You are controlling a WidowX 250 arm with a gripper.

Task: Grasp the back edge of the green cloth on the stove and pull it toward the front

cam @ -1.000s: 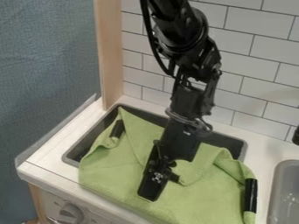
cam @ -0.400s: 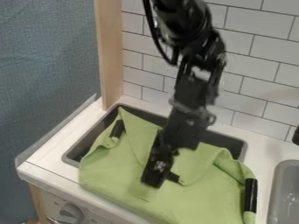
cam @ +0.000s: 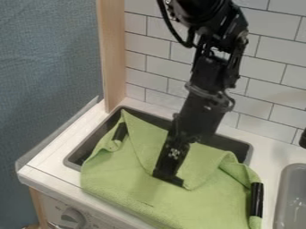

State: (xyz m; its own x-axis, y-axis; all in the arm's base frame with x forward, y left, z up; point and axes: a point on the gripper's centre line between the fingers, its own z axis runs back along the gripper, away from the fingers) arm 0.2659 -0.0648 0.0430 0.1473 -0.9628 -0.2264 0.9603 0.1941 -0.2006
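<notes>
A black two-finger gripper [cam: 168, 177] has shifted up the view and toward its right since the earlier frames, while the green cloth [cam: 122, 179] lies as it did. The cloth drapes over a dark gray basin [cam: 76, 156] in a white countertop [cam: 44, 159], its near part spread across the counter's front and a pointed, folded flap running across its middle. The gripper hangs tilted over the middle of the cloth, its tip beside the flap's lower point; whether it is open or closed, or touches the fabric, cannot be told from this angle. A black cylindrical piece [cam: 121, 131] sits along the cloth's edge at the view's left, and a second black tube [cam: 256, 199] stands out at its right edge. Just beyond that tube, at the view's right, is a gray sink [cam: 286, 190], with a dark object [cam: 303, 139] partly in view above it. Below the counter's front edge, a round knob [cam: 73, 218] projects from a pale panel [cam: 99, 221]. A light wooden post [cam: 113, 58] rises behind the basin, between a blue-gray wall [cam: 48, 71] and white rectangular tiles [cam: 269, 51].
</notes>
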